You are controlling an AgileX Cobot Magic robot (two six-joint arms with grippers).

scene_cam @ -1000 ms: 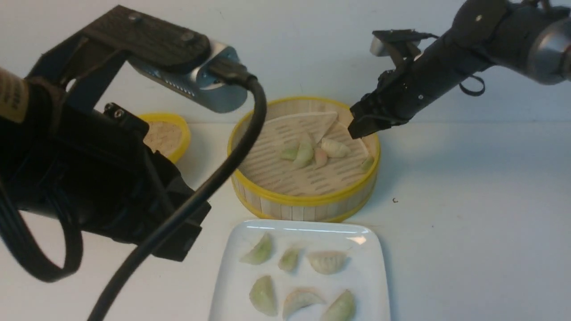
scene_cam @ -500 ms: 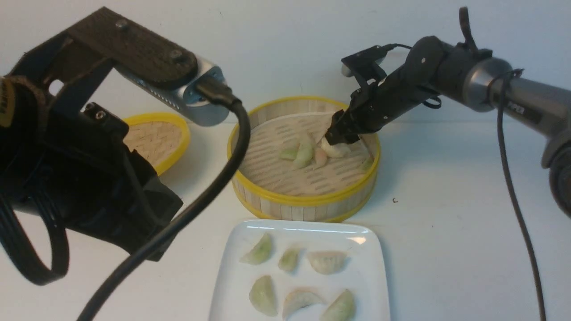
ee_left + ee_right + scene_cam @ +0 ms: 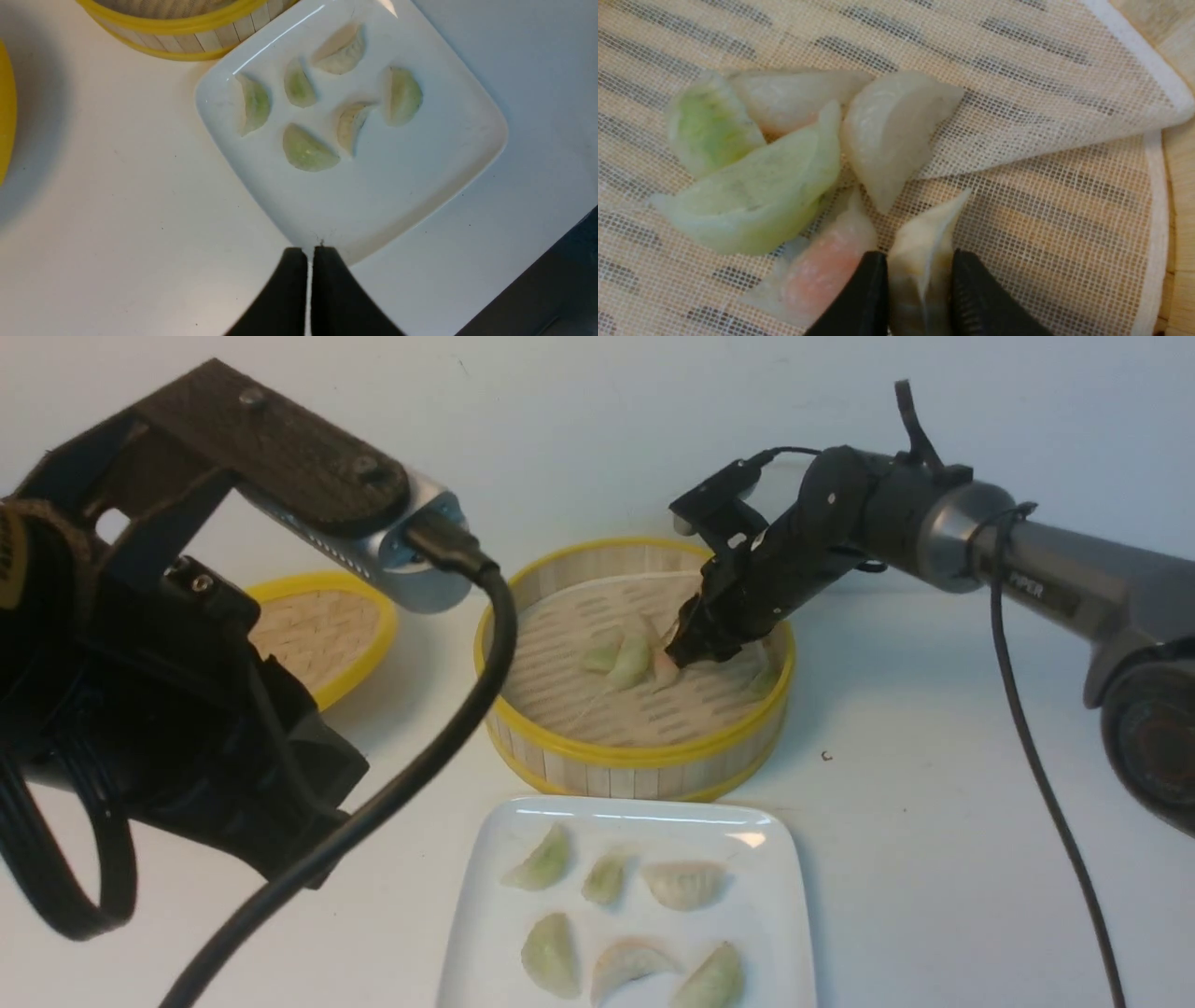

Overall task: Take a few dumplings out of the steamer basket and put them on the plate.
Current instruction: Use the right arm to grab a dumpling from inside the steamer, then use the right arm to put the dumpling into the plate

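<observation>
The steamer basket stands at the table's middle with several dumplings on its mesh liner. My right gripper is down inside the basket. In the right wrist view its jaws are closing on a whitish dumpling, next to a pink one, a pale green one and a white one. The plate lies in front of the basket and holds several dumplings. My left gripper is shut and empty, hovering above the plate's edge.
The flat woven yellow-rimmed lid lies left of the basket. The liner cloth is folded over at one side. My left arm fills the left foreground. A dark speck lies right of the basket.
My right arm has swung left and down into the basket, and its jaws are closing round the whitish dumpling. My left arm has drifted slightly left.
</observation>
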